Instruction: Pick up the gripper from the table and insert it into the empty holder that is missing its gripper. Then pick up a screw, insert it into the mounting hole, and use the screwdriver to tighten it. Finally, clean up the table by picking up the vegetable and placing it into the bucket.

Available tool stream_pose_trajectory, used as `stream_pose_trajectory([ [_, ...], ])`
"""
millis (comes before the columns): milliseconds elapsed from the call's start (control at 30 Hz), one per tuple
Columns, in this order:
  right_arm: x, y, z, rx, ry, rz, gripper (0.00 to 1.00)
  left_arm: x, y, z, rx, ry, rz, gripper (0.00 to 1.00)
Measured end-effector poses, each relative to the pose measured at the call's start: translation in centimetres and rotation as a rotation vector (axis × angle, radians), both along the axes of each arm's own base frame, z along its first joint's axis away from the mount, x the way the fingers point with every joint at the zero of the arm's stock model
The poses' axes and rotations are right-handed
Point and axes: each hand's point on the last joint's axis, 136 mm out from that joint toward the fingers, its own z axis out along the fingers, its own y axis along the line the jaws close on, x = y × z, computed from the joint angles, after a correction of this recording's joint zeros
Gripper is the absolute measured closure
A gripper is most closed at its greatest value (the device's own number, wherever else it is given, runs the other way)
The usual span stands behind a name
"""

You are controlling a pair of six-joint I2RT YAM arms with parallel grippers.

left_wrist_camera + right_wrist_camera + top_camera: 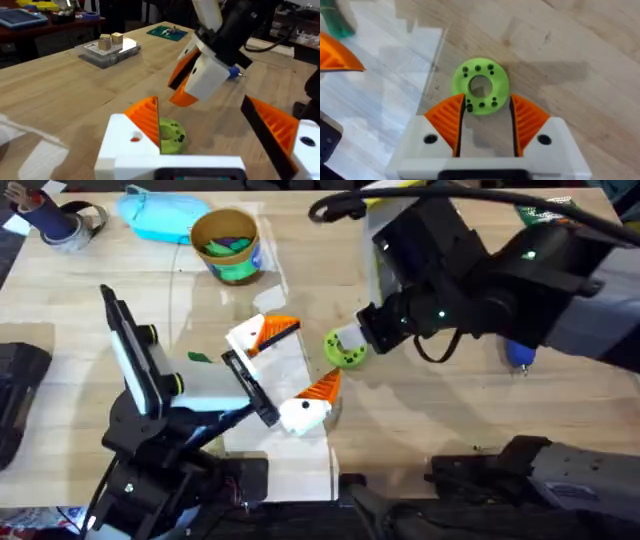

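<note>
Green and flat on the table, the ring (480,87) lies just ahead of the right gripper (487,119), whose jaws stand apart, neither touching its rim. Beside the ring, the left gripper (220,125) gapes wide, farther off.

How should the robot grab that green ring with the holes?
By its outer rim, from straight above. The green ring lies flat on the table, so its round edge is free on both sides. The right gripper is open, its orange pads still well above the ring.
</note>
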Motion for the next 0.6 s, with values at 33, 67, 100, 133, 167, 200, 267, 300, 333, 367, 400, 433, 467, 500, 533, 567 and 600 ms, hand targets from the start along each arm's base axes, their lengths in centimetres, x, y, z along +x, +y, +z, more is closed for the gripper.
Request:
stream_pose_trajectory([
  [33, -0.2, 0.0, -0.3, -0.005, 0.016, 0.002, 0.483, 0.0, 0.0, 0.0, 0.0, 0.0, 0.0, 0.008],
  [67, -0.3, 0.1, -0.7, -0.006, 0.036, 0.006, 0.483, 0.0, 0.0, 0.0, 0.0, 0.0, 0.0, 0.008],
  [100, -0.5, 0.3, -1.2, -0.004, 0.058, 0.012, 0.483, 0.0, 0.0, 0.0, 0.0, 0.0, 0.0, 0.008],
  [133, -0.7, 0.5, -1.7, -0.004, 0.081, 0.018, 0.483, 0.0, 0.0, 0.0, 0.0, 0.0, 0.0, 0.008],
  [167, -0.9, 0.6, -2.2, -0.005, 0.104, 0.023, 0.483, 0.0, 0.0, 0.0, 0.0, 0.0, 0.0, 0.008],
  [200, -1.1, 0.8, -2.8, -0.006, 0.128, 0.025, 0.483, 0.0, 0.0, 0.0, 0.0, 0.0, 0.0, 0.008],
  [267, -1.4, 1.0, -3.9, -0.013, 0.173, 0.019, 0.483, 0.0, 0.0, 0.0, 0.0, 0.0, 0.0, 0.008],
  [300, -1.5, 1.0, -4.3, -0.016, 0.192, 0.012, 0.483, 0.0, 0.0, 0.0, 0.0, 0.0, 0.0, 0.008],
  [333, -1.6, 1.1, -4.8, -0.021, 0.21, 0.005, 0.483, 0.0, 0.0, 0.0, 0.0, 0.0, 0.0, 0.008],
  [367, -1.7, 1.1, -5.2, -0.024, 0.226, 0.0, 0.49, 0.0, 0.0, 0.0, 0.0, 0.0, 0.0, 0.008],
  [400, -1.8, 1.1, -5.5, -0.026, 0.238, -0.004, 0.505, 0.0, 0.0, 0.0, 0.0, 0.0, 0.0, 0.008],
  [433, -1.9, 1.2, -5.8, -0.029, 0.249, -0.007, 0.523, 0.0, 0.0, 0.0, 0.0, 0.0, 0.0, 0.008],
  [467, -2.0, 1.2, -6.1, -0.031, 0.261, -0.012, 0.566, 0.0, 0.0, 0.0, 0.0, 0.0, 0.0, 0.008],
  [500, -2.1, 1.2, -6.3, -0.033, 0.272, -0.016, 0.624, 0.0, 0.0, 0.0, 0.0, 0.0, 0.0, 0.008],
  [533, -2.2, 1.2, -6.5, -0.035, 0.282, -0.018, 0.667, 0.0, 0.0, 0.0, 0.0, 0.0, 0.0, 0.008],
  [567, -2.3, 1.2, -6.7, -0.039, 0.293, -0.022, 0.729, 0.0, 0.0, 0.0, 0.0, 0.0, 0.0, 0.008],
  [600, -2.5, 1.1, -6.9, -0.042, 0.306, -0.027, 0.802, 0.0, 0.0, 0.0, 0.0, 0.0, 0.0, 0.008],
])
